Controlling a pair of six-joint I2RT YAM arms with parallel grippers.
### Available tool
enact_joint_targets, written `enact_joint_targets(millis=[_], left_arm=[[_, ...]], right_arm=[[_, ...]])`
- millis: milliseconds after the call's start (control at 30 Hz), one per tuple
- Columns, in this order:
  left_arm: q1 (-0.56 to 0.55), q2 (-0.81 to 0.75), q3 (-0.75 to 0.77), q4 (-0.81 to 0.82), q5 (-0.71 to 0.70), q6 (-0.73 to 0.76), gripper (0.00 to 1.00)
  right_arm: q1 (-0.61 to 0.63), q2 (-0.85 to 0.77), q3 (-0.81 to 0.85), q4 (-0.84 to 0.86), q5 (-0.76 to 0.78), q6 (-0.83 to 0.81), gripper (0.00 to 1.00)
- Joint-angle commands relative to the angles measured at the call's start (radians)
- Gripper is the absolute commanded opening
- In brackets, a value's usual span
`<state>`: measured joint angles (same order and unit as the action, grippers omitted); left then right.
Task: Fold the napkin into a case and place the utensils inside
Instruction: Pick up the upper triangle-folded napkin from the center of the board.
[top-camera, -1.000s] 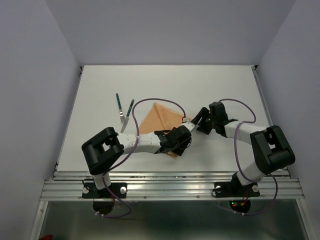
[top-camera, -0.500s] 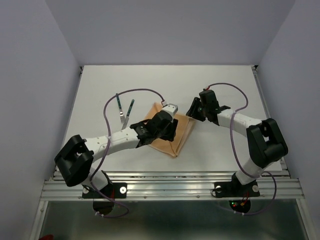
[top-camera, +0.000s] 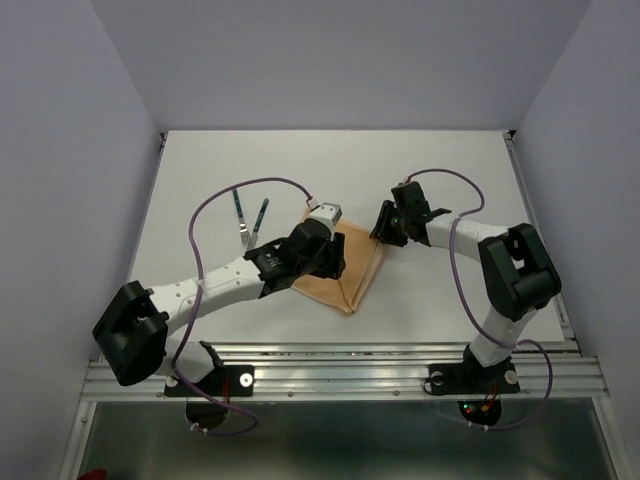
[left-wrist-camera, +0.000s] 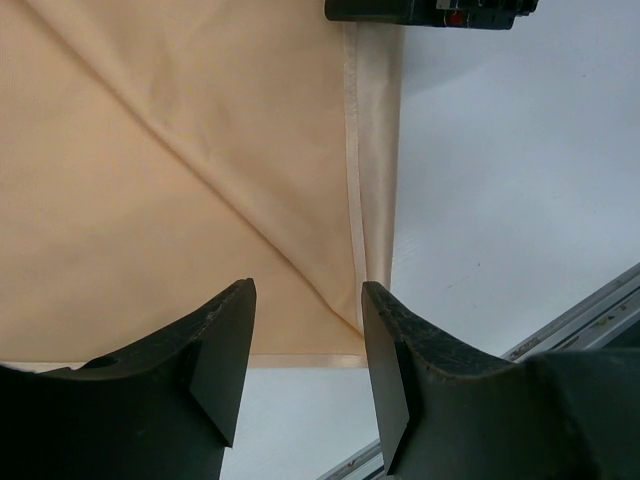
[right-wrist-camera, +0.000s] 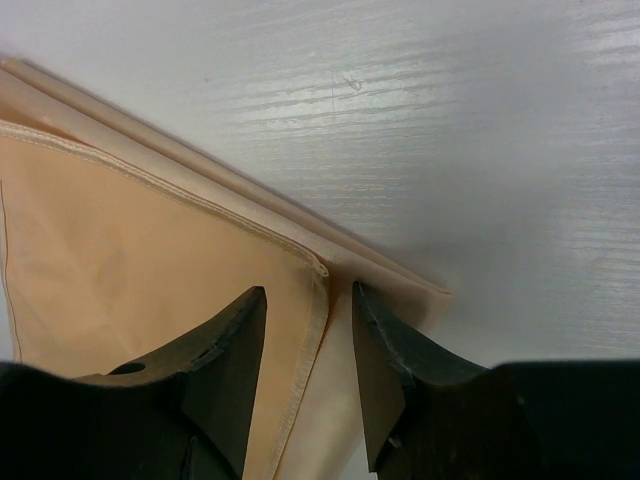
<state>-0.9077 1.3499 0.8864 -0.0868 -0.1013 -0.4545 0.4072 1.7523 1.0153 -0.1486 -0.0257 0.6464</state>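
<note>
Centrally on the white counter (top-camera: 450, 170) lies the napkin (top-camera: 362, 268), a peach-tan cloth folded flat into an angular shape, with a straight crease running from 12 toward 6 o'clock. Seen from my left wrist, the napkin (left-wrist-camera: 150, 180) shows a diagonal crease and a hemmed edge, with a narrow strip of a lower layer showing beyond the hem at 3 o'clock. My left pincer (top-camera: 325, 250) hangs over the cloth's 11 o'clock part; its fingers (left-wrist-camera: 225, 350) stand apart with nothing between them but the cloth below. My right pincer (top-camera: 381, 225) sits at the napkin's 2 o'clock corner. From my right wrist, that pincer (right-wrist-camera: 308, 292) is apart, its fingers (right-wrist-camera: 235, 350) straddling the hemmed corner of the top layer of the napkin (right-wrist-camera: 130, 300) without pinching it. At 10 o'clock from the napkin, just apart from it, the utensils (top-camera: 238, 212) lie side by side, green handles toward 12 o'clock.
</note>
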Motion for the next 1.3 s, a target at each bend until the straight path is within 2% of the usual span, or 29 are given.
enact_joint_targets(millis=[0,200,333,567,667,1267], left_arm=[[0.006,-0.034,-0.018,0.006,-0.001,-0.01,0.57],[0.012,-0.014,-0.009,-0.008,0.012,-0.001,0.57],[0.012,-0.006,-0.009,-0.005,0.021,0.004,0.57],[0.012,0.015,0.009,-0.008,0.04,0.025,0.57],[0.012,0.025,0.031,-0.019,0.072,0.046,0.57],[0.013,0.032,0.059,-0.037,0.054,0.066,0.57]], right_arm=[[0.007,0.007,0.025,0.017,0.0,-0.014,0.45],[0.007,0.021,0.026,0.035,-0.005,-0.005,0.42],[0.007,0.018,0.029,0.04,0.003,-0.004,0.33],[0.007,-0.028,0.023,0.04,0.021,-0.008,0.07],[0.007,-0.036,0.016,0.05,0.009,-0.002,0.01],[0.016,-0.097,-0.072,0.073,0.021,0.039,0.01]])
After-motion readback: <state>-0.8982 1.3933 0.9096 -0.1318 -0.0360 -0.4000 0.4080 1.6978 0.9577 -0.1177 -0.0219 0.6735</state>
